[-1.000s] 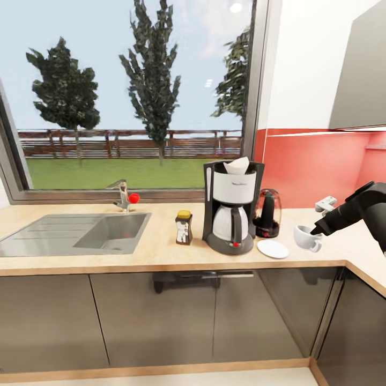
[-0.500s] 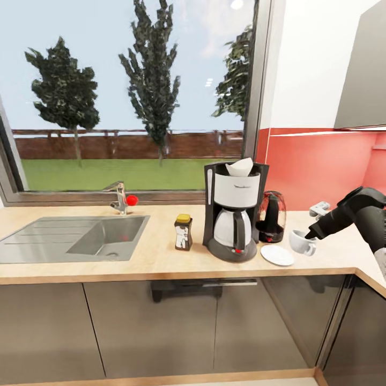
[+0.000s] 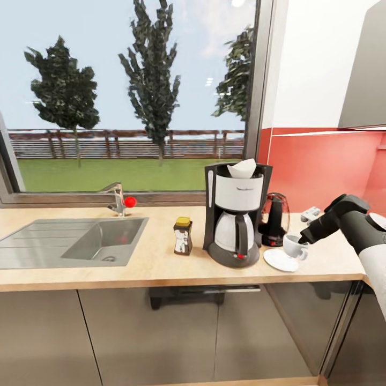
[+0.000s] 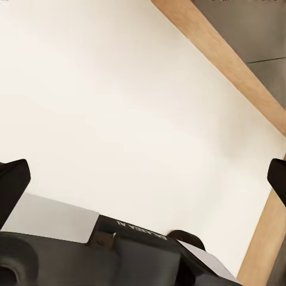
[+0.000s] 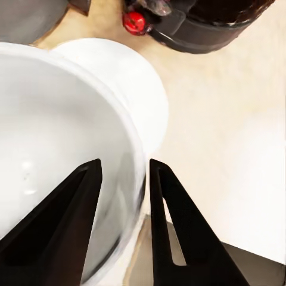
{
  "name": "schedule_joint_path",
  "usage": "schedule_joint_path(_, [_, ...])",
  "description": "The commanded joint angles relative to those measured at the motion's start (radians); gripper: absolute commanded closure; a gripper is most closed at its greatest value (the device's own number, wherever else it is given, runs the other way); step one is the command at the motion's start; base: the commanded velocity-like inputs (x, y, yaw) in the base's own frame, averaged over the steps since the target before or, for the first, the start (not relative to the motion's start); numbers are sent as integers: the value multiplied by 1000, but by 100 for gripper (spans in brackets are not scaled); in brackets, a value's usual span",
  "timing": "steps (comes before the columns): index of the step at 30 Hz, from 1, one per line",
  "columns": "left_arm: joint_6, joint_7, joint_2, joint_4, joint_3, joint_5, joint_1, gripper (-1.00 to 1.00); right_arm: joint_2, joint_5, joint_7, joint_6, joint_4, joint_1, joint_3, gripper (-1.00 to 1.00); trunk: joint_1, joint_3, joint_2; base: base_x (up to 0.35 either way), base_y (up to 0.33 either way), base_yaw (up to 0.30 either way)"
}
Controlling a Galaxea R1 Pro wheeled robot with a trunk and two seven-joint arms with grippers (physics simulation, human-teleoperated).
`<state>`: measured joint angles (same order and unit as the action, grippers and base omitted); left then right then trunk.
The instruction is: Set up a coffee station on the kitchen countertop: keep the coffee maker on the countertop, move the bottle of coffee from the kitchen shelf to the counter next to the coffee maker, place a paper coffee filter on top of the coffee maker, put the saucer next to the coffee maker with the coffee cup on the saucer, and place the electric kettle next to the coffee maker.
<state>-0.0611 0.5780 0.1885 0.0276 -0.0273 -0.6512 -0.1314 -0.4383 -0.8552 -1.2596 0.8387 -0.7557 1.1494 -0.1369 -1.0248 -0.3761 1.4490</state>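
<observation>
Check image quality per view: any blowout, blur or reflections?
Head view: sharp, evenly lit, dim reflections in the grey cabinet fronts. Left wrist view: pale surface nearly washed out, no texture. Right wrist view: coffee cup very close, its rim soft; right end effector fingers dark against it.

- The kettle [image 3: 274, 219] is partly hidden behind the coffee maker [image 3: 236, 213].
- The cup [image 5: 56, 161] is cut off by the picture's edge.
- The label on the jar [image 3: 183, 236] is too small to read.

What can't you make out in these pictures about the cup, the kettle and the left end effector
- Coffee cup: head view cannot settle whether it touches the saucer.
- Electric kettle: head view, partly hidden behind the coffee maker.
- Left end effector: left wrist view, fingertips cut off by both edges.
</observation>
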Motion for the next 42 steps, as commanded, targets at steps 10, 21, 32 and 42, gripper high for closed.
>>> schedule_joint_path(10, [-6, 3, 0, 0, -2, -4, -1, -100, 22, 92, 105, -67, 93, 1, 0, 100, 0, -1, 1, 104, 0, 0])
schedule_joint_path(21, [-6, 3, -1, 0, -2, -4, -1, -100, 23, 101, 162, -108, 141, 1, 0, 100, 0, -1, 1, 92, 0, 0])
schedule_joint_path(32, [-6, 4, -1, 0, -2, -4, -1, -100, 23, 100, 166, -110, 165, 1, 4, 100, 0, -1, 1, 18, 0, 0])
schedule_joint_path(42, [-6, 5, -1, 0, -2, -4, -1, -100, 19, 154, 243, -146, 196, 1, 9, 100, -8, -7, 15, 0, 0, 0])
